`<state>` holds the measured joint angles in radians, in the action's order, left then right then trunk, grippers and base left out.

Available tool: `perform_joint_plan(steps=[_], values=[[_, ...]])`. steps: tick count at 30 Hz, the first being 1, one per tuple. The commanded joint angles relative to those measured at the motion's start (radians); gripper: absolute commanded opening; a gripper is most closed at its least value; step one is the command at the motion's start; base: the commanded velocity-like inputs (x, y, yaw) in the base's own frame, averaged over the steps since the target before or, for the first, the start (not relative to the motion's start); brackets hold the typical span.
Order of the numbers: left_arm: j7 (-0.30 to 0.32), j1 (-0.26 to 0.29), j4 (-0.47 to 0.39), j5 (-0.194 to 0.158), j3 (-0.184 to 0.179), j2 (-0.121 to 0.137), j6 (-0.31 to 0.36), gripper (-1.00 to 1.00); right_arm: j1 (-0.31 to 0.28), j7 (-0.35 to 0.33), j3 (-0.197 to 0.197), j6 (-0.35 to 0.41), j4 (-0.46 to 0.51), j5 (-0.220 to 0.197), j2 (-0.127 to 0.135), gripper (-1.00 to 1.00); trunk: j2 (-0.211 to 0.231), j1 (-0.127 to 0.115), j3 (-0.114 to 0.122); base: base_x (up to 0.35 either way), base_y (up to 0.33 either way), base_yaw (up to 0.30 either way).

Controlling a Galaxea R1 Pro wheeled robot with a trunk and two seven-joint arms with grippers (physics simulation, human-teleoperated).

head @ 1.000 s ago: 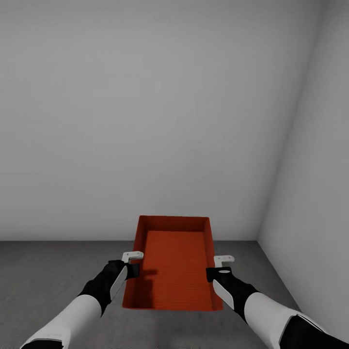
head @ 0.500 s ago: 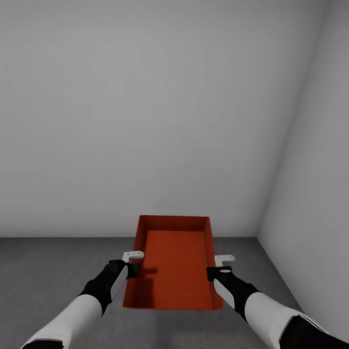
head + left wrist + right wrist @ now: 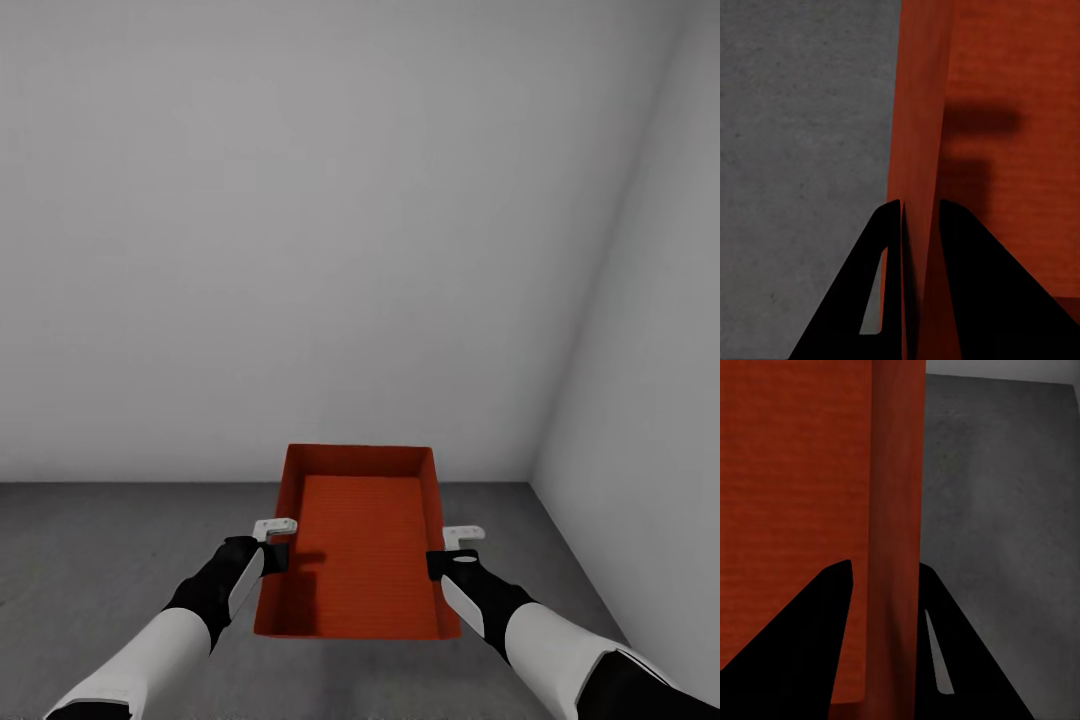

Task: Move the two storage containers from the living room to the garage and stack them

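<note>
Spanning between left claw [image 3: 272, 541] and right claw [image 3: 452, 549], each pinching a long wall, bin [image 3: 360, 540] ran lengthwise ahead, above floor [image 3: 100, 540].

Soft, even light with no glare; the pale wall [image 3: 300, 230] darkens gently toward the upper left of the frame. A blurred shadow lies inside the orange container [image 3: 360, 560] at its left wall. Both wrist views look soft and grainy.

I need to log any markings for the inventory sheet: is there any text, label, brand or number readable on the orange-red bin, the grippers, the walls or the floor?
None: the storage container, the left gripper, the right gripper, the pale walls and the floor carry no readable text.
</note>
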<state>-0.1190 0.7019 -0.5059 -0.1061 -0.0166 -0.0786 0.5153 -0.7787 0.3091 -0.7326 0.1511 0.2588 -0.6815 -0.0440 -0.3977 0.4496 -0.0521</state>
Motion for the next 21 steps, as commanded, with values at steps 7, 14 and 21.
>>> perform_joint_plan(steps=[7,14,21], values=[[-0.011,0.0,0.001,-0.046,-0.011,0.0,0.004,-1.0,-0.002,0.056,0.013,0.007,0.004,0.028,0.001,-1.0,-0.017,0.008,-0.02,0.0,0.0,0.0],[-0.011,0.0,0.001,-0.046,-0.011,0.0,0.004,-1.0,-0.002,0.056,0.013,0.007,0.003,0.028,0.001,-1.0,-0.066,0.035,-0.053,0.0,0.0,0.0],[-0.011,0.0,0.001,-0.046,-0.011,0.0,0.005,-1.0,-0.002,0.056,0.013,0.007,0.003,0.028,0.001,-1.0,-0.115,0.062,-0.086,0.0,0.0,0.0]])
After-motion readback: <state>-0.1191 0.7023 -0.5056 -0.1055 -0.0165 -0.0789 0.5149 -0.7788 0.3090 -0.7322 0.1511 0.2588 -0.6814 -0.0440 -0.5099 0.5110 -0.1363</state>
